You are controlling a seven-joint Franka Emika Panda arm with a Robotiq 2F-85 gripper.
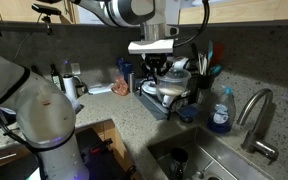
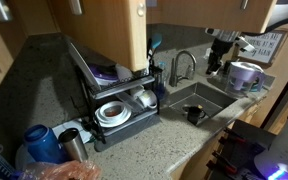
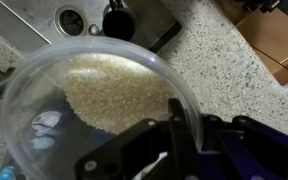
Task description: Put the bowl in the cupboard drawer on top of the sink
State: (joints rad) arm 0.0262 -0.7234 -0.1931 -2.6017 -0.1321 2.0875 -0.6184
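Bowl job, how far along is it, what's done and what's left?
Done: the gripper is shut on the rim of the small clear bowl, which hangs above the speckled counter beside the sink. In hand: the carry. Left: raising the bowl to the cupboard over the sink, setting it inside and letting go.

Cup (image 2: pixel 194 114) in sink (image 2: pixel 217 97) w/ rack (image 2: pixel 124 128) just beside.

Both exterior views share the sink (image 1: pixel 224 160) (image 2: pixel 212 95) — wrist (close) looks down
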